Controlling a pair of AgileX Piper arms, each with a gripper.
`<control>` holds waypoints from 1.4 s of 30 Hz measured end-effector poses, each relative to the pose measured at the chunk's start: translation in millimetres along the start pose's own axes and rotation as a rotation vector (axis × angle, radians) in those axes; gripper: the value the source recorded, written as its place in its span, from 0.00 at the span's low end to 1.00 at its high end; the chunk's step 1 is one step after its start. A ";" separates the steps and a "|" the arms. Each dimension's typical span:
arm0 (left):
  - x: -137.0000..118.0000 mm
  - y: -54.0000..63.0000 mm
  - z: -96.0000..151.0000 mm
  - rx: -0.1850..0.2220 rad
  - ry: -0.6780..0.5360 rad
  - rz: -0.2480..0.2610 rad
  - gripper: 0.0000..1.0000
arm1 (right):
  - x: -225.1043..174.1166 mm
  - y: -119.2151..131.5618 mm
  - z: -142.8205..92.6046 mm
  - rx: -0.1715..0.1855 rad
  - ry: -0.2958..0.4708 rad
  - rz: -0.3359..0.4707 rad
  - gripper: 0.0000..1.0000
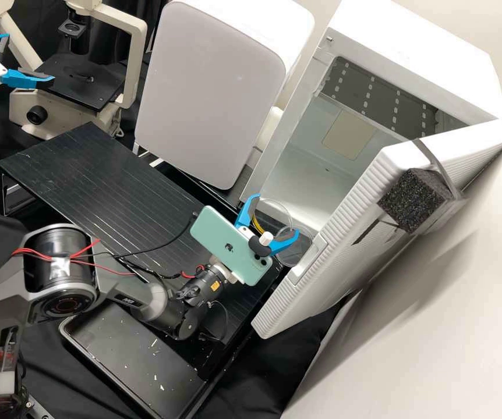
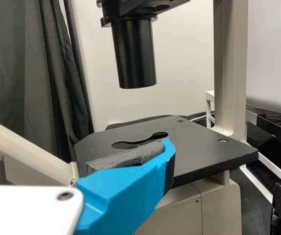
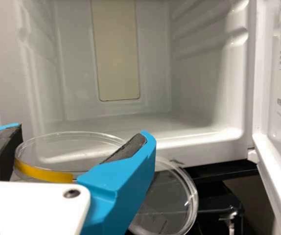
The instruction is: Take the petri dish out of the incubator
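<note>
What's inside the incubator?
Inside the incubator: a beige panel on the back wall and a dark panel with light marks up top. The open door covers that one's right end in the high view; can't tell what's behind it.

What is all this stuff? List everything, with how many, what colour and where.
Yellow-banded dish: one, clear, between the right gripper's fingers, outside the incubator
Other round dish piece: one, clear, just below it
Incubator: one, white, high view's right, door open
Foam block: one, black, strapped to the door
Grey-fronted box: one, white, beside the incubator
Microscope: one, cream and black, upper left
Platform: one, black, centre
Tray: one, black, near edge
Phones: two, mint green and purple, at the grippers
Left gripper: one, white with blue fingers, by the microscope
Arms: two, dark grey
</note>
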 end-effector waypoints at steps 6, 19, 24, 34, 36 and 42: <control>0.0 0.0 0.0 0.000 0.000 0.000 1.00 | -33.2 -8.8 -24.5 0.001 -0.003 0.000 0.00; 0.0 0.0 0.0 0.000 0.000 0.000 1.00 | -94.9 -49.3 -60.0 -0.054 0.031 -0.088 0.00; 0.0 0.0 0.0 0.000 0.000 0.000 1.00 | -117.6 -82.3 -76.9 -0.101 0.100 -0.215 0.00; 0.0 0.0 0.0 0.000 0.000 0.000 1.00 | -130.0 -110.9 -84.6 -0.181 0.168 -0.335 0.00; 0.0 0.0 0.0 0.000 0.000 0.000 1.00 | -128.7 -112.7 -81.4 -0.180 0.154 -0.341 0.00; 0.0 0.0 0.0 0.000 0.000 0.000 1.00 | -123.3 -115.3 -73.9 -0.180 0.123 -0.353 0.00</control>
